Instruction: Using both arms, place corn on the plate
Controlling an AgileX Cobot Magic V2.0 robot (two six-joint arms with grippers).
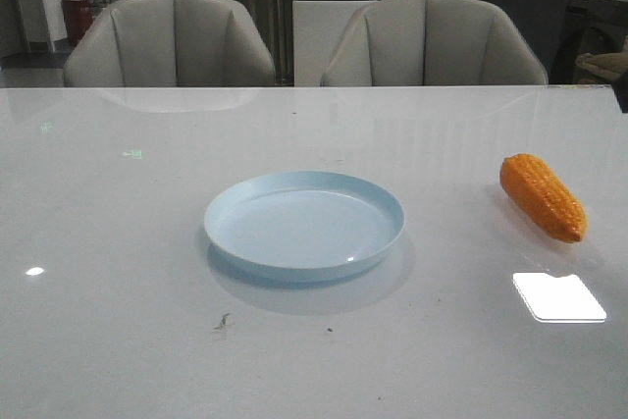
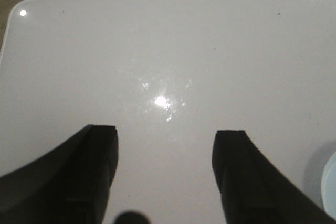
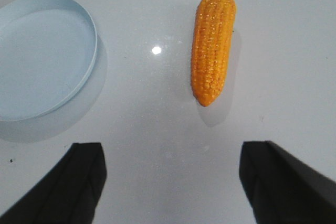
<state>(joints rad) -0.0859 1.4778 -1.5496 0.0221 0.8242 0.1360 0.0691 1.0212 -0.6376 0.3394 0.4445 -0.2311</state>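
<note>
So the corn (image 1: 543, 197) is just lying on its side on the white table (image 1: 118, 321), off to the robot's right of the plate (image 1: 304, 224) and well apart from it. It's angled, fat end pointing away toward the chairs (image 1: 172, 41), tapered tip toward the robot's side. Nothing's touching it. The plate is sitting bare in the middle of the table, nothing in it.

As far as I can tell this is the very start: no grab has happened, and only a dark bit of the right gripper shows up at the edge of the front view. The right gripper (image 3: 173, 182) is hanging over the table with its jaws wide apart, and from its wrist camera the corn is ahead of the fingers, roughly in line with the gap but a bit toward one side, its tip pointing back at them. Not between them, though; there's bare table between the fingertips and the cob. The plate's rim is off to the other side in that same view.

The left gripper (image 2: 165, 182) is spread open too, over plain tabletop, with only a sliver of the plate at the edge of its view.

My guess for the next move: the right arm has to go forward and down, straddle the cob across its width, then close. It's round and bumpy, so it might roll if one finger nudges it first.
</note>
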